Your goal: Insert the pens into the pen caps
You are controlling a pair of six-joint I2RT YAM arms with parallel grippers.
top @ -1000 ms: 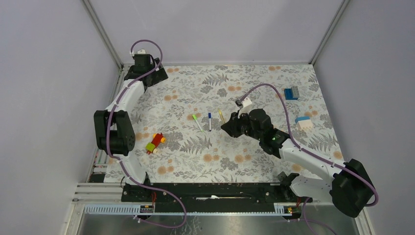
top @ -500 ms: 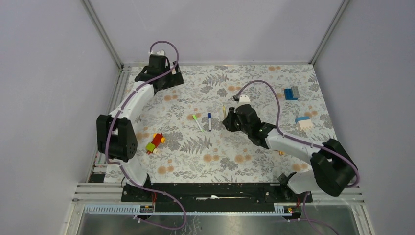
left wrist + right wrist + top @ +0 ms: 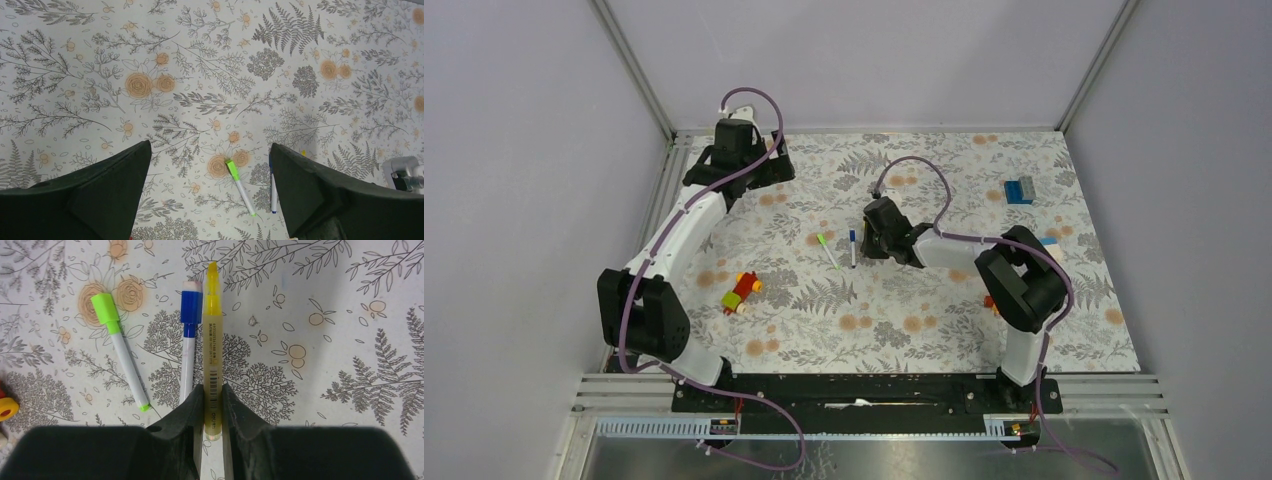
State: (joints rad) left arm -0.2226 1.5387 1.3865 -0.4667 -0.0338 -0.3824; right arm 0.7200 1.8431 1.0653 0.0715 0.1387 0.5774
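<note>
When I look down from above, the right claw sits low over the flowery cloth, just beside the blue-capped pen. The green-capped pen lies a little further left. The left claw hangs at the far side, well apart from the pens. Some toy bricks lie nearer the left.

From the left wrist, the left claw is spread wide with nothing in it. The blue-capped and green-capped pens lie on the cloth ahead of it.

From the right wrist, the right claw is clenched on the yellow pen near its back end. The pen's capped tip points away. It sits right next to the blue cap, and the green cap is off to the left.

I think the yellow pen is light, stiff and smooth. It could slip or roll, so a grip on the barrel, away from the tip, looks best. It has a barcode and a tiny word that looks like "deli". The other print is too small to read.
</note>
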